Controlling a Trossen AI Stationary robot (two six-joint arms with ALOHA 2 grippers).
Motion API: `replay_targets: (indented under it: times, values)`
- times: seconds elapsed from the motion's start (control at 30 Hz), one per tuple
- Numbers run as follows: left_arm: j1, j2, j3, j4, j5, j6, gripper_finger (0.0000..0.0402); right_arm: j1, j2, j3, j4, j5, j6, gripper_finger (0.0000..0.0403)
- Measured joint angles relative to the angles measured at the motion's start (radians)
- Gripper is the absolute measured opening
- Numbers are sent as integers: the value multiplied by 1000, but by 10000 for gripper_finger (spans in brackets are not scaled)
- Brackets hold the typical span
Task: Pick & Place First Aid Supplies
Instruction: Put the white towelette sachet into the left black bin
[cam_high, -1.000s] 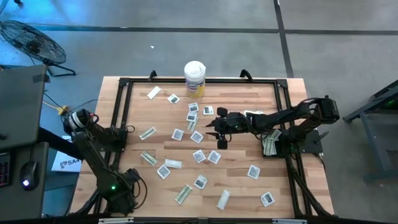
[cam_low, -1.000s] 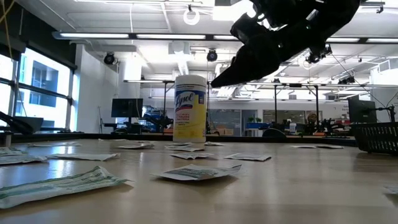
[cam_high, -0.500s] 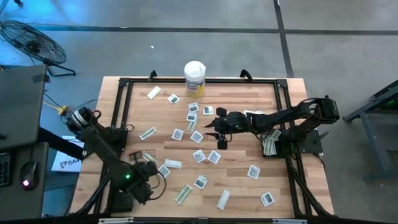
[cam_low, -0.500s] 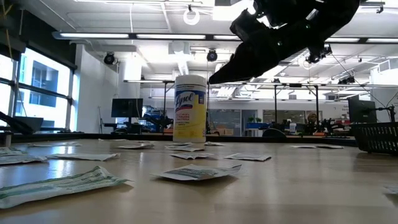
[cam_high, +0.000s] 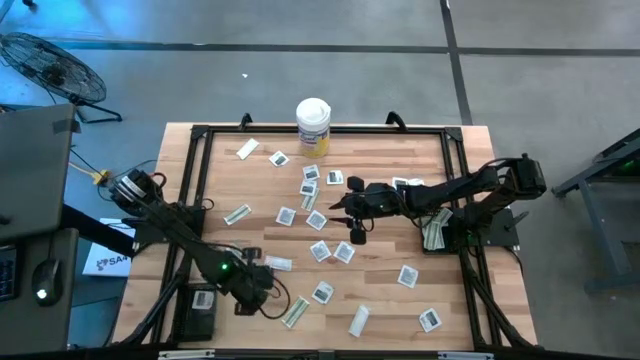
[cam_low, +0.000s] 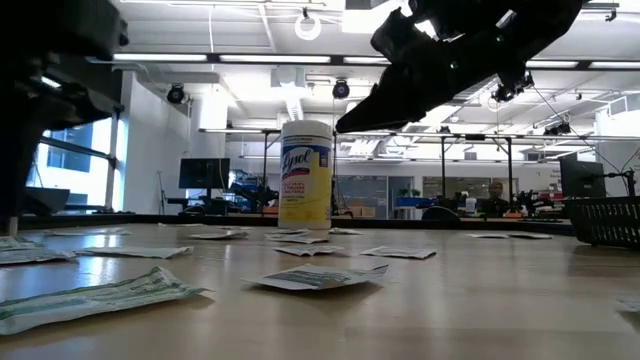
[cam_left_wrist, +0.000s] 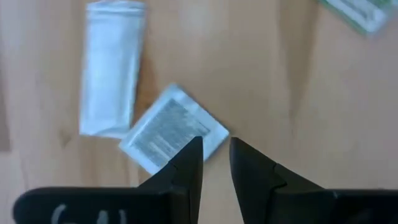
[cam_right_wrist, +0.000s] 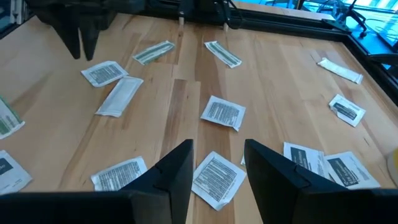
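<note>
Many first aid supplies, square white sachets and narrow oblong wrappers, lie flat and scattered over the wooden table (cam_high: 380, 290). My left gripper (cam_left_wrist: 214, 152) points down near the table's near-left part, slightly open with nothing between its fingers. It hovers just above one corner of a square sachet (cam_left_wrist: 168, 127), which lies beside a white oblong wrapper (cam_left_wrist: 112, 74). The right wrist view shows that gripper (cam_right_wrist: 82, 53) clear of the wood. My right gripper (cam_right_wrist: 217, 162) hangs open and empty over the table's middle (cam_high: 350, 215), above a sachet (cam_right_wrist: 217, 177).
A tall white canister with a yellow label (cam_high: 313, 125) stands at the far edge. A dark box (cam_high: 197, 312) holding a packet sits off the near-left corner. A dark basket (cam_high: 435, 232) with green packets stands at the right. A black frame (cam_high: 195, 170) borders the table.
My left arm has swung from over the dark box at the near-left corner toward the table's right, in over the wood, sinking a little while its wrist rolled. It now stands above a sachet. Nothing on the table has moved.
</note>
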Motion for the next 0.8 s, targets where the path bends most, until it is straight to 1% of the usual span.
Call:
replay_targets:
  times: [0.1, 0.37, 0.53, 0.8]
  values:
    - [-10, 0, -21, 9, 4, 104, 76, 0, 0, 0, 0, 1, 0, 138]
    - [-13, 2, -88, 33, -4, 315, 76, 0, 0, 0, 0, 2, 0, 138]
    - [-15, 1, -111, 59, -35, 385, 76, 0, 0, 0, 0, 2, 0, 138]
    - [-15, -1, -124, 76, -60, 427, 76, 0, 0, 0, 0, 1, 0, 138]
